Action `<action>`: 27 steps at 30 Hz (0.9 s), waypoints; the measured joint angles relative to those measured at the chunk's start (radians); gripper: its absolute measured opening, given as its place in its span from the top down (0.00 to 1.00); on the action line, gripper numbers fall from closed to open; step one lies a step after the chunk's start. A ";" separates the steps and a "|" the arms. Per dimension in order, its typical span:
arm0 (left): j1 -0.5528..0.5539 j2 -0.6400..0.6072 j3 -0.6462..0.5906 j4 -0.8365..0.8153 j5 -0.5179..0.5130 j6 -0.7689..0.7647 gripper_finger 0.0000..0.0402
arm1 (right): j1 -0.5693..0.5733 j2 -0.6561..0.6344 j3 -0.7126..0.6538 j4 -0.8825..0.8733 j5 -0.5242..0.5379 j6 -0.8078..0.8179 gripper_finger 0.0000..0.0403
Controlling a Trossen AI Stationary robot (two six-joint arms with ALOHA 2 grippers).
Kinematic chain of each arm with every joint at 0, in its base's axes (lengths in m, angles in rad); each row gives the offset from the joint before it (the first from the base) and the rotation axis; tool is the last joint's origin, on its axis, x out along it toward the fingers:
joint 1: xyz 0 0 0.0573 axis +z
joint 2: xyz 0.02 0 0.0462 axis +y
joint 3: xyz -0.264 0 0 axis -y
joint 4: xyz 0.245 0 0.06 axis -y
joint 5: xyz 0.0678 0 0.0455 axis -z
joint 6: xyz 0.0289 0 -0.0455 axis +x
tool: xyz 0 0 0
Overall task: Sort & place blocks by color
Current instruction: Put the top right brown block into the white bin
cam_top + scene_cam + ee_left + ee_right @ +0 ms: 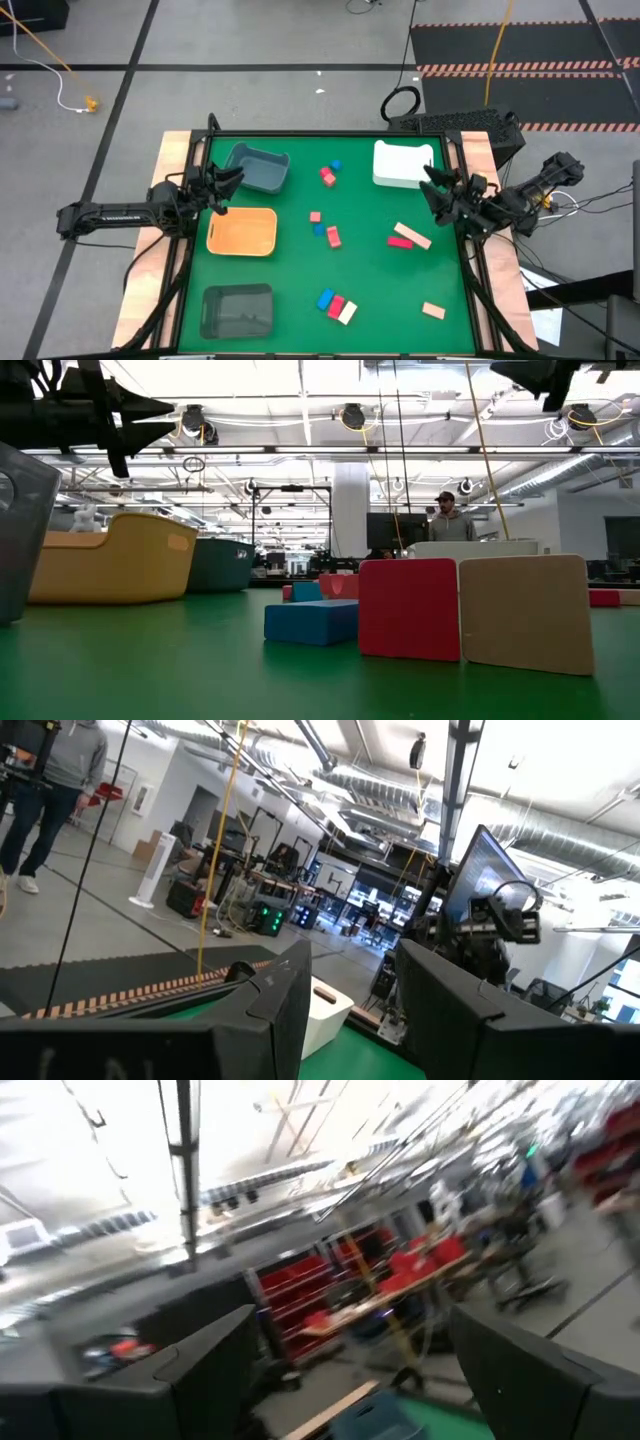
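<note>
About a dozen small blocks are on the green table (370, 280). A blue (336, 165) and a red one (327, 176) are near the far edge, and three small ones (326, 229) sit at the middle. A long red (400, 241) and a long tan block (412, 235) lie to the right. A blue (312, 622), a red (410, 608) and a cream block (525, 612) stand side by side near the near edge, with a tan one (433, 310) apart. My left gripper (225, 185) hovers open between the grey and orange trays. My right gripper (435, 190) hovers open beside the white tray.
Along the left side stand a grey-blue tray (258, 168), an orange tray (242, 231) and a dark tray (237, 310). A white tray (402, 164) is at the far right. A person (452, 518) stands in the room beyond the table.
</note>
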 joint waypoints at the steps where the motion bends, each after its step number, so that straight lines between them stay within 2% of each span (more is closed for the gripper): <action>1: 0.000 0.000 0.000 0.000 0.000 0.000 0.63 | -0.010 0.002 0.015 0.000 0.005 -0.038 0.21; 7: 0.000 0.000 0.000 0.000 0.000 0.000 0.63 | -0.040 0.010 0.079 -0.010 0.002 -0.225 0.21; 18: 0.000 0.000 0.000 0.000 0.000 0.000 0.63 | -0.098 0.056 0.217 -0.150 0.010 -0.205 0.21; 24: 0.000 0.000 0.000 0.000 0.000 0.000 0.63 | -0.111 0.117 0.294 -0.235 0.136 -0.178 0.21; 27: 0.000 0.000 0.000 0.000 0.000 0.000 0.63 | -0.111 0.149 0.319 -0.271 0.159 -0.178 0.21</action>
